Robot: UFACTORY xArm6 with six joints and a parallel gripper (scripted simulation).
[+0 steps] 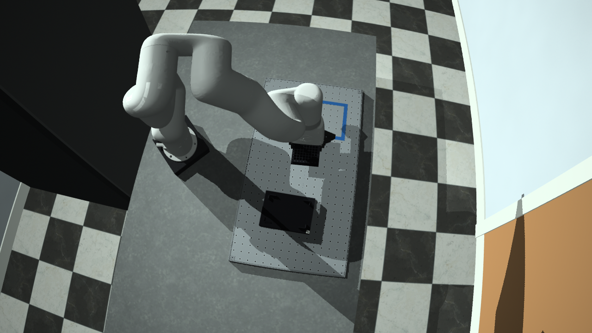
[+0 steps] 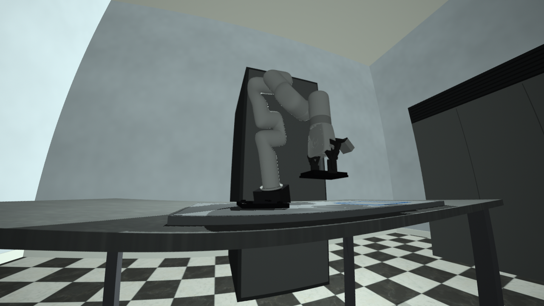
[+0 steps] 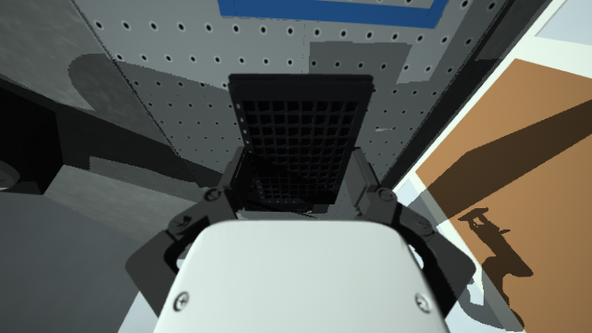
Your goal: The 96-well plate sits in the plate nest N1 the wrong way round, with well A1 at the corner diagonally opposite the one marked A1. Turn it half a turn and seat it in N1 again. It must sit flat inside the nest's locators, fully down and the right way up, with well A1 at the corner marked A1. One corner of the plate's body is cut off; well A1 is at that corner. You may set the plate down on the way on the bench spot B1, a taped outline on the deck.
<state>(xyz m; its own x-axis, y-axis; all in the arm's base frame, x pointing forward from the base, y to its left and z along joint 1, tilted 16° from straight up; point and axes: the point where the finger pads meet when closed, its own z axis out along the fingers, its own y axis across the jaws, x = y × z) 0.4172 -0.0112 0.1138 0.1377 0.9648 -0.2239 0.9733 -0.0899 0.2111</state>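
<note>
Gripper: the gripper (image 3: pixel 298 185) is clamping the 96-well plate (image 3: pixel 301 139) across its short width, one black finger (image 3: pixel 233 178) pressing on each long side, the fingers standing far apart because the plate fills the gap.
Plate: the 96-well plate (image 2: pixel 324 174) is hanging level in the air, wells facing up, well above the perforated deck (image 1: pixel 264 248) and touching nothing but the fingers.
Plate position: in the top view the 96-well plate (image 1: pixel 305 154) is sitting over the deck between the blue taped outline B1 (image 1: pixel 342 120) at the far end and the plate nest N1 (image 1: pixel 287 212) at the near end, closer to the outline.
Cut corner: which corner of the plate is cut off is too dark to tell in any view.
Nest: the plate nest N1 is lying as a dark rectangle on the deck, nothing sitting in it, with a small pale mark (image 1: pixel 307 231) at its near right corner.
Arm: the white arm (image 1: pixel 215 78) is reaching from its base (image 1: pixel 198 155) on the left of the surface (image 1: pixel 165 248), the wrist pointing straight down over the plate.
Wrist camera: a small grey box (image 2: pixel 345 145) is jutting out sideways from the wrist.
Outline: the blue taped outline B1 (image 3: pixel 324 11) is showing just beyond the plate's far edge in the wrist view.
</note>
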